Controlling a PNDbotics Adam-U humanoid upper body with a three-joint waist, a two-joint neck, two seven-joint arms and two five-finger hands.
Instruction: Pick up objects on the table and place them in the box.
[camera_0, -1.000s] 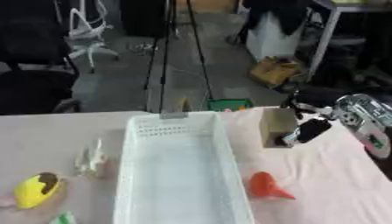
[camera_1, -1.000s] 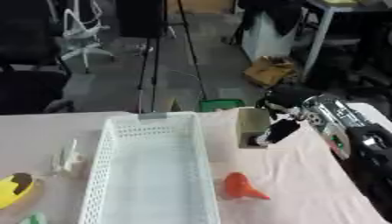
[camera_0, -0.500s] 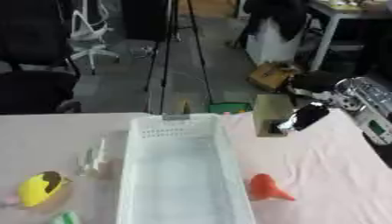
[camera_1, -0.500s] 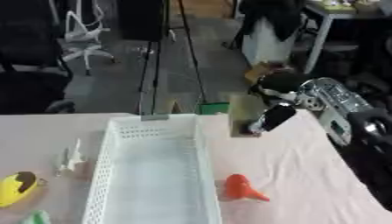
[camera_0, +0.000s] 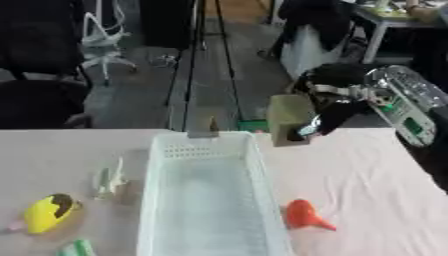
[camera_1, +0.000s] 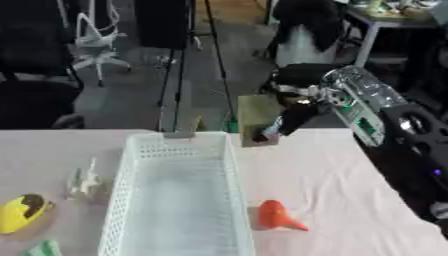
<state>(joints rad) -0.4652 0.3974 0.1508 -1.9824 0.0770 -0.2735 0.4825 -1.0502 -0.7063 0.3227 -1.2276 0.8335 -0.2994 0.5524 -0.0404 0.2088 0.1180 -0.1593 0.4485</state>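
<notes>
My right hand (camera_0: 331, 112) comes in from the right and is shut on a tan rectangular block (camera_0: 290, 119), held in the air above the table's far edge, just right of the white mesh box (camera_0: 208, 200). The box stands in the middle of the table and looks empty. An orange cone-shaped object (camera_0: 304, 214) lies to the right of the box. Left of the box lie a pale whitish figure (camera_0: 110, 177), a yellow object with a dark patch (camera_0: 45, 212) and a green object (camera_0: 75, 248) at the bottom edge. My left hand does not show.
A pale cloth (camera_0: 367, 180) covers the table. Beyond its far edge are a tripod (camera_0: 204, 60), office chairs (camera_0: 39, 102) and a desk on the floor. My right forearm (camera_1: 376, 107) crosses the right side of the table.
My right hand has lifted the tan block and carried it up and to the left, nearer the box's far right corner. The camera has barely moved.
</notes>
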